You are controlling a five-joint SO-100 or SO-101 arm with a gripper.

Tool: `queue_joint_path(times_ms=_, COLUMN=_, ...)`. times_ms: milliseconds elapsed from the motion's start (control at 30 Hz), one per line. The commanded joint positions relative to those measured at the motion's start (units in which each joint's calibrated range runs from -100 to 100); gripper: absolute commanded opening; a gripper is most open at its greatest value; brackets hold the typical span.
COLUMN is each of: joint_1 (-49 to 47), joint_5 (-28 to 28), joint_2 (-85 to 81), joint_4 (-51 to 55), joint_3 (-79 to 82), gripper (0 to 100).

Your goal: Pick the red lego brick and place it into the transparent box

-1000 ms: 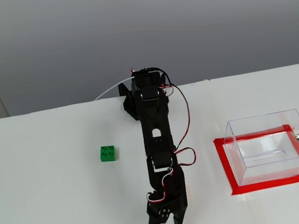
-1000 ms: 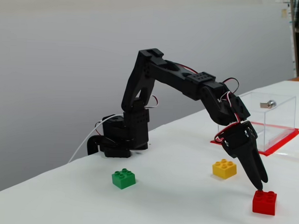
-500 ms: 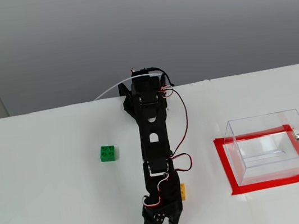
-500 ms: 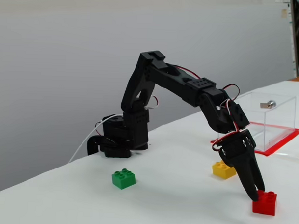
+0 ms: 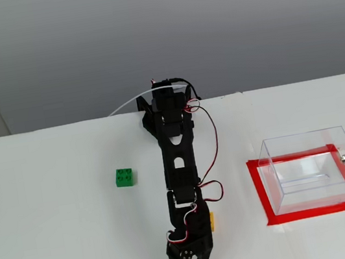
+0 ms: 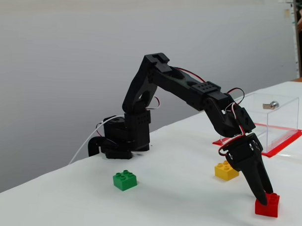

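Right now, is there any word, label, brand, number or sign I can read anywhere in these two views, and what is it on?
None can be read.
Red brick, green brick, yellow brick: plain studs, no print that can be made out.
Clear box and red tape under it: no label.
Black arm and gripper: no marking visible.

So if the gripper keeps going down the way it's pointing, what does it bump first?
The red brick. The gripper points down at it with its fingertips already at the brick's top, though whether they touch is unclear.
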Motion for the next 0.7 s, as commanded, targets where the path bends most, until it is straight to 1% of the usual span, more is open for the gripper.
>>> queue_joint_path(times_ms=0, joint_1=-0.43, joint_5=-0.12, joint_2=-0.39, joint_4=-0.61, joint_3=-2.90, gripper=32)
queue_joint_path(times_ms=667, joint_1=-0.72, joint_5=0.04, joint_2=2.33, joint_4=-1.82, joint_3=-3.17, gripper=32)
